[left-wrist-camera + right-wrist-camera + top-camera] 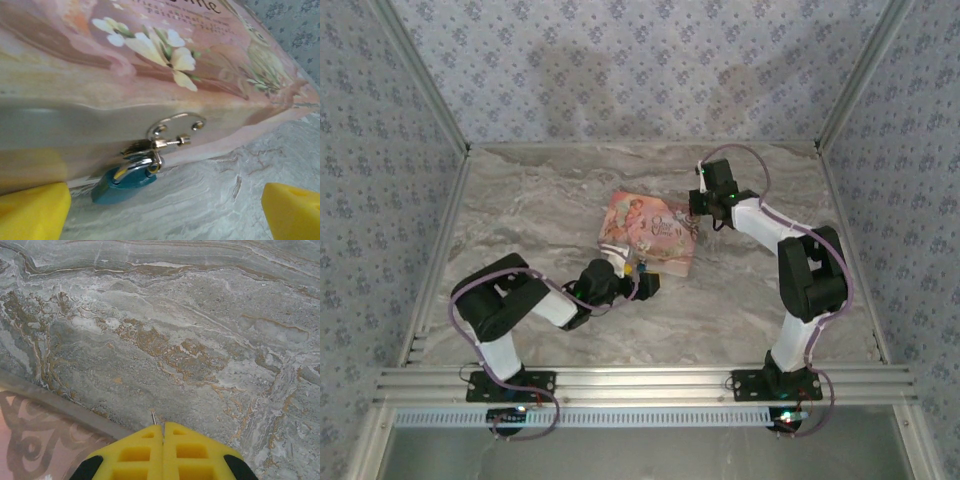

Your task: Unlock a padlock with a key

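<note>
Padlock [122, 182], teal, hangs half tucked under the hasp on the front of the pink flowered box [150, 75], keyhole not made out. The key [154, 416] is hidden but for a thin metal tip between the pressed-together fingers of the right hand [163, 435]. The left hand [160, 212] is spread wide facing the padlock, not touching it. Grey marbled worktop [520, 200], flower-print walls [620, 60]; one box, one padlock, one key, two hands.

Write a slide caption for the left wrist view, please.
Open left hand faces a teal padlock hanging on the pink floral box.
</note>
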Motion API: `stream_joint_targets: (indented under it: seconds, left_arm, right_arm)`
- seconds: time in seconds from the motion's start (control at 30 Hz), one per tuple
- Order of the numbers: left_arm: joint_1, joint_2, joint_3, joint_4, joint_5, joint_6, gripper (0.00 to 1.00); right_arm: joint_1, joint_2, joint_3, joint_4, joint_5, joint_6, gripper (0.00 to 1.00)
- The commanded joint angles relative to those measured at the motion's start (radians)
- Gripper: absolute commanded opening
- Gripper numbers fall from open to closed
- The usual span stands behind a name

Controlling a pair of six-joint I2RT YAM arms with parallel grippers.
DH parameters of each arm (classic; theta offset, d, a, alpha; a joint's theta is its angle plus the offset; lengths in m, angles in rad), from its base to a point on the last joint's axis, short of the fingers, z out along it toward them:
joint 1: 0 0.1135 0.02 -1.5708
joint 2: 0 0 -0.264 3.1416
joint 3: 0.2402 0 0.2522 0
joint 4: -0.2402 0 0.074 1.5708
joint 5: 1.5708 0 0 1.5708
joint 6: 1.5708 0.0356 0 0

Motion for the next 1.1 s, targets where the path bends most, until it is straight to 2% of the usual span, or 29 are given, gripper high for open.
stream_joint_targets:
  seconds: [0.0, 0.13, 0.33, 0.6, 0.97, 1.07]
  left_arm:
    - [-0.009, 0.043, 0.041, 0.086, 0.022, 0.033, 0.98]
    - [-0.014, 0.075, 0.053, 0.143, 0.079, 0.042, 0.96]
    - [-0.01, 0.095, 0.102, 0.136, 0.19, 0.055, 0.94]
    - [0.024, 0.133, 0.156, 0.181, 0.317, 0.014, 0.88]
    - [0.029, 0.198, 0.14, 0.358, 0.334, -0.05, 0.86]
    - [0.026, 0.212, 0.15, 0.36, 0.339, -0.061, 0.87]
  right_arm:
    - [0.007, 0.017, 0.018, 0.009, 0.011, -0.019, 0.0]
    - [0.01, 0.022, 0.015, 0.013, 0.007, -0.016, 0.0]
    - [0.013, 0.033, -0.001, 0.02, 0.011, -0.015, 0.0]
    - [0.024, 0.031, -0.025, 0.03, 0.014, -0.009, 0.0]
    - [0.03, 0.02, -0.034, 0.033, 0.021, -0.01, 0.0]
    - [0.03, 0.019, -0.034, 0.035, 0.018, -0.007, 0.0]
